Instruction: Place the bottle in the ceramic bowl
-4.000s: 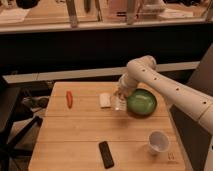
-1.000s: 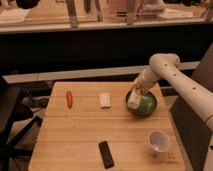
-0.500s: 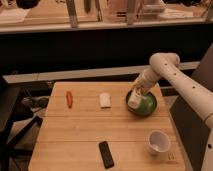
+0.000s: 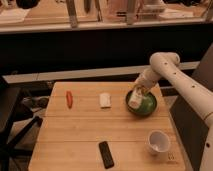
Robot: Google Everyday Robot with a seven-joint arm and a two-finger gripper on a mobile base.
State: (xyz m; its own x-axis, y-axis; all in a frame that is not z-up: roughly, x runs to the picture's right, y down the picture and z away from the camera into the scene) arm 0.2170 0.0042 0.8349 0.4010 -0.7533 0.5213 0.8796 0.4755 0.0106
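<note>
My gripper (image 4: 138, 92) hangs over the left half of the ceramic bowl (image 4: 149, 106), which sits near the table's (image 4: 70, 140) far right corner, close to the right edge. The bottle (image 4: 134, 100) is just beneath the gripper, inside the bowl's rim and tilted; I cannot tell whether the gripper holds it or has let go. A white packet (image 4: 104, 100) lies just left of the bowl, with an orange stick (image 4: 69, 99) further left. The white cup (image 4: 158, 142) and a black slab (image 4: 106, 154) sit near the front edge, with bare wood between them and the bowl.
</note>
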